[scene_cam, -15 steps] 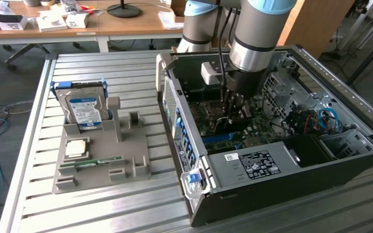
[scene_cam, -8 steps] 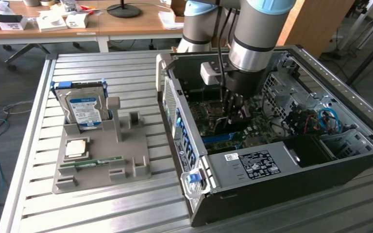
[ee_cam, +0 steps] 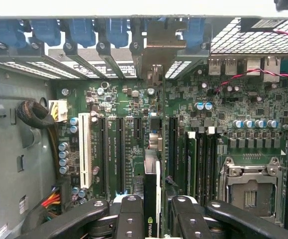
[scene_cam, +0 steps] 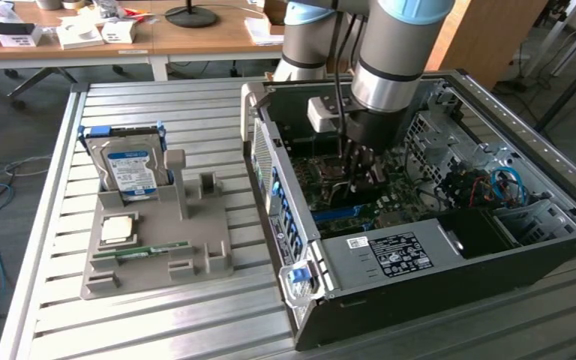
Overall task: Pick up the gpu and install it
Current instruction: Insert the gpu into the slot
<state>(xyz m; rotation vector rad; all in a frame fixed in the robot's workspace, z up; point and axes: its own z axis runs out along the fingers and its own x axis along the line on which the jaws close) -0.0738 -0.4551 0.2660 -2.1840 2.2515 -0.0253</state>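
Clearly the end effector [ee_cam: 151,209] is clamped on the gpu [ee_cam: 152,186]: its two dark fingers [ee_cam: 130,216] press on either face of the card, which stands edge-on between them with a small green logo showing on its near edge. The card is down inside the open computer case [scene_cam: 448,285], over the motherboard [ee_cam: 134,104], lined up along the long black expansion slots [ee_cam: 120,154] and a few slots away from a white slot [ee_cam: 84,149]. Its pale metal bracket [ee_cam: 156,50] sits at the far end, against the rear wall where the blue slot latches [ee_cam: 81,30] run in a row. To one side lies the bare processor socket [ee_cam: 250,191]. In the exterior view the arm reaches straight down into the case. To the exterior view's left, a grey parts holder [scene_cam: 198,251] on the slatted metal surface [scene_cam: 168,322] keeps the hard drive [scene_cam: 133,169] and the memory stick [scene_cam: 153,250]. By my reading the pick-up is done and the card is at its slot. Whether it is pressed fully home I cannot tell, and it has not been let go.
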